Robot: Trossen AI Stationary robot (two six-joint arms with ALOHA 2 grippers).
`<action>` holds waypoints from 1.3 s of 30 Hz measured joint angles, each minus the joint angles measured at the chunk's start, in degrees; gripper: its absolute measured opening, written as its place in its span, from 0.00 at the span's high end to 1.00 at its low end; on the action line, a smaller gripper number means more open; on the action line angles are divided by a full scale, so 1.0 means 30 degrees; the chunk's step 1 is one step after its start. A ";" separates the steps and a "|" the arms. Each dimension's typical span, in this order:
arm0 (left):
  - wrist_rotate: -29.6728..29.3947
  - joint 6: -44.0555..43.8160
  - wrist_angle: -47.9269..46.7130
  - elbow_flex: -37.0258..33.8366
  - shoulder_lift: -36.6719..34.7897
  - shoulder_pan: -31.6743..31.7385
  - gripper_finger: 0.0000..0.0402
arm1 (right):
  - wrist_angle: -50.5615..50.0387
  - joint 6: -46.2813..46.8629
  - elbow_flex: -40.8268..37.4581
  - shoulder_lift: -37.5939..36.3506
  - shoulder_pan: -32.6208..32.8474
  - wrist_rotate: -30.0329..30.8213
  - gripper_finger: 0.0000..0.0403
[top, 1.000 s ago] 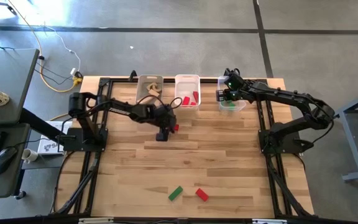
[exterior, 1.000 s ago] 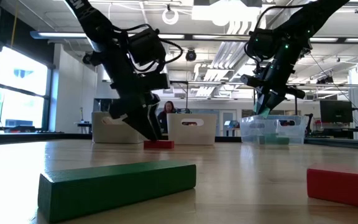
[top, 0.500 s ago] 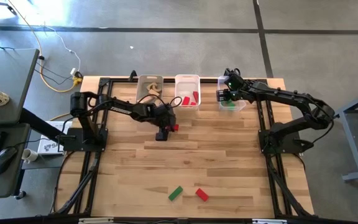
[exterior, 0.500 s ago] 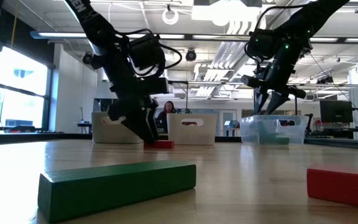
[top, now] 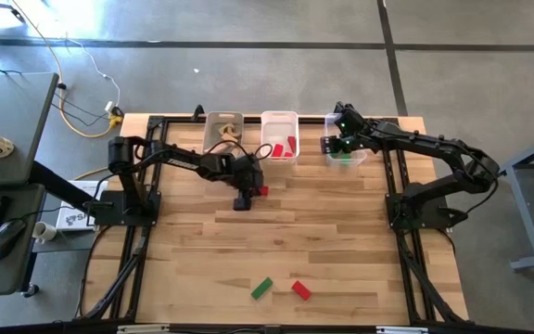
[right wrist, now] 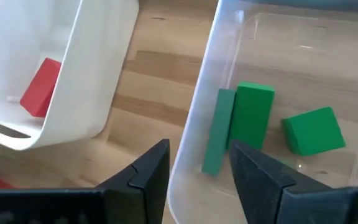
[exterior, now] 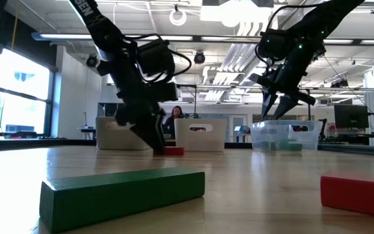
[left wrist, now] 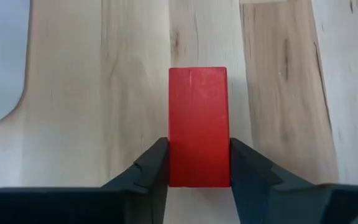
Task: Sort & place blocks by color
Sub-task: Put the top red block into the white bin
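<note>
Three loose blocks (top: pixel 262 289) (top: pixel 301 289), wooden table (top: pixel 341 250)

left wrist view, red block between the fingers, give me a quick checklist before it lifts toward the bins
1. Red block sits between the left hand's fingers, both touching its sides: ok.
2. Block centred in the grip: ok.
3. Block off the table: not yet.
4. Middle bin already holds red blocks, so it is the matching target: ok.
5. Right hand is open over the right bin with the green blocks, away from the left arm's path: ok.
6. Green block and second red block near the front edge remain unsorted: not ok.
</note>
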 joint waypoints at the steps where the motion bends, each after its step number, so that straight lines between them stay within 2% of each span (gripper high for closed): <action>1: 0.0031 -0.0244 0.0059 -0.0007 0.0000 0.0000 0.73 | 0.0006 -0.0032 0.0000 0.0000 0.0045 -0.0023 0.62; 8: 0.0170 -0.1343 0.0164 -0.0211 -0.1344 0.0039 0.74 | 0.0066 -0.0092 0.0015 -0.0751 0.1195 0.0090 0.62; 14: -0.0044 -0.1846 0.1793 -0.0175 -0.2968 0.0687 0.74 | 0.0262 0.0469 0.0022 -0.2333 0.2702 0.0428 0.62; 20: -0.0083 -0.3177 0.4093 -0.0153 -0.3977 0.2011 0.73 | 0.0843 0.1000 0.0022 -0.3641 0.4920 0.0460 0.62; 25: -0.0326 -0.5594 0.5922 -0.0138 -0.4116 0.3316 0.73 | 0.1178 0.1868 0.0029 -0.3855 0.7080 0.0575 0.62; 33: -0.0274 -0.8259 0.8569 -0.0097 -0.4116 0.4770 0.73 | 0.1157 0.3388 0.0029 -0.3803 1.0305 0.4087 0.62; 39: -0.0274 -0.8554 0.8350 0.0774 -0.3777 0.5496 0.73 | 0.1198 0.3907 0.0029 -0.3803 1.1813 0.5682 0.62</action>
